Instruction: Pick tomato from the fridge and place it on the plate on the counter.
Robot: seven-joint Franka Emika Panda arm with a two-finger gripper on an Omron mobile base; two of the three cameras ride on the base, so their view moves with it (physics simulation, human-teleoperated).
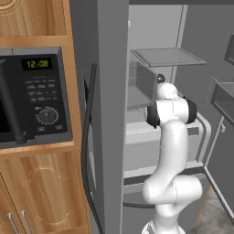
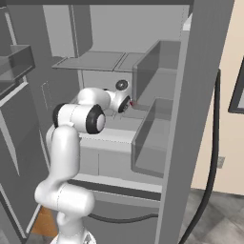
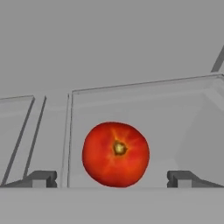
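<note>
The tomato (image 3: 116,154), glossy red with a small yellow-brown stem scar, rests on a grey shelf inside the open fridge (image 1: 112,91). My gripper (image 3: 113,179) is open. One dark fingertip (image 3: 41,178) stands left of the tomato and the other right of it, with clear gaps on both sides. From the right base view the hand (image 2: 123,101) reaches deep into the fridge (image 2: 202,95), and a sliver of the red tomato (image 2: 132,102) shows just past it. The plate and the counter are out of view.
A black microwave (image 1: 32,100) sits in wooden cabinets (image 1: 45,192) left of the fridge. Translucent drawers (image 2: 152,138) and a grey shelf (image 2: 93,61) crowd the hand. The open fridge door with its bins (image 2: 14,66) stands beside the arm.
</note>
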